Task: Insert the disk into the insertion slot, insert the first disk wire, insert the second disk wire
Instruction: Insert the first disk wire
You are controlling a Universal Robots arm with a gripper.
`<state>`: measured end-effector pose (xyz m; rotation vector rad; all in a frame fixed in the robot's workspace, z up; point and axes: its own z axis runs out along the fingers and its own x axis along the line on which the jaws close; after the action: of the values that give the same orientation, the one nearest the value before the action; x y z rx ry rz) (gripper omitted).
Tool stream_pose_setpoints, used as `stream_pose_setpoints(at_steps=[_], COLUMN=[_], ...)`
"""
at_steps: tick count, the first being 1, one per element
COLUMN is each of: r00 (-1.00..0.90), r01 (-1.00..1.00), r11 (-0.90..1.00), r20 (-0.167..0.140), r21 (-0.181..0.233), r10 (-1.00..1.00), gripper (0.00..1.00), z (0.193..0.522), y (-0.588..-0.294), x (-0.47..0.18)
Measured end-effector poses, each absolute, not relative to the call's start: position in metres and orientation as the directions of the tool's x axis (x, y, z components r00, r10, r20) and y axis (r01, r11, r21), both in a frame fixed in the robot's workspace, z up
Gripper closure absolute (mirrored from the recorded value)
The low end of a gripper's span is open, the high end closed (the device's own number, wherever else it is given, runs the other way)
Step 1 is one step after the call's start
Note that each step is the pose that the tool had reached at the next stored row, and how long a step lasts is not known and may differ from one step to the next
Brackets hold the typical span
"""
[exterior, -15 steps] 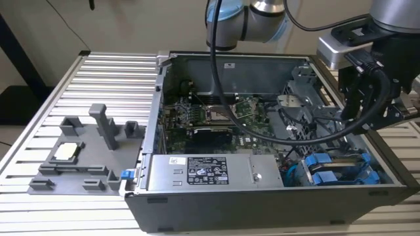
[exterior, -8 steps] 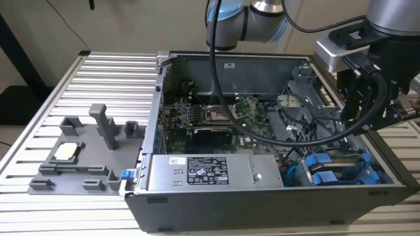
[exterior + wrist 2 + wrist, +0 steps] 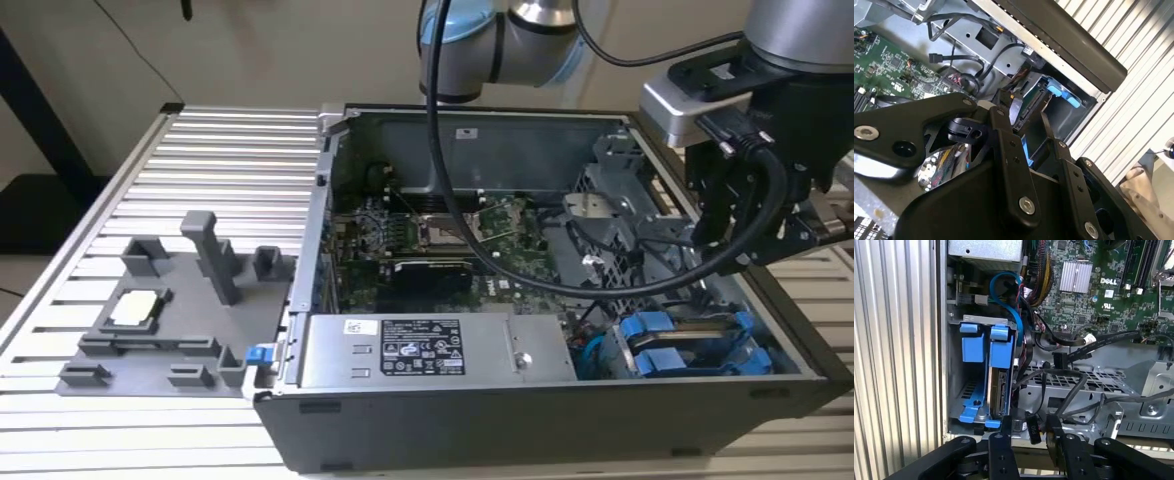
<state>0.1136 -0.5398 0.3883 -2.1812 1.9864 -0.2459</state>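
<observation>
The disk (image 3: 1000, 390) sits on edge in its blue frame, seated in the insertion slot (image 3: 984, 319). It lies just ahead of the gripper (image 3: 1029, 432), long axis running straight away and connector edge facing back. The gripper is spread, and a black wire plug (image 3: 1032, 430) hangs between its fingers, seemingly unpinched.

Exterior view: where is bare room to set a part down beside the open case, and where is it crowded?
Free: the ribbed table between the grey fixture and the far edge, and the strip in front of the fixture, beside the computer case. Crowded: the case corner around the blue-framed disk, where black cables cross.
</observation>
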Motion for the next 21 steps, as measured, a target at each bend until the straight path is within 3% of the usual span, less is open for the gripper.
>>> stream_pose_setpoints(at_steps=[2, 4, 6, 17, 21], r00=[0.093, 0.093, 0.093, 0.093, 0.093], r01=[-0.966, -0.966, -0.966, -0.966, -0.973], r11=[-0.091, -0.091, -0.091, -0.091, -0.092], r20=[0.001, 0.001, 0.001, 0.002, 0.004], r21=[-0.243, -0.243, -0.243, -0.242, -0.213], r10=[-0.996, -0.996, -0.996, -0.996, -0.996], gripper=[0.61, 0.74, 0.80, 0.81, 0.81], z=[0.3883, 0.3882, 0.3883, 0.3883, 0.3880], y=[-0.5398, -0.5398, -0.5398, -0.5397, -0.5400], x=[0.1136, 0.1136, 0.1136, 0.1142, 0.1206])
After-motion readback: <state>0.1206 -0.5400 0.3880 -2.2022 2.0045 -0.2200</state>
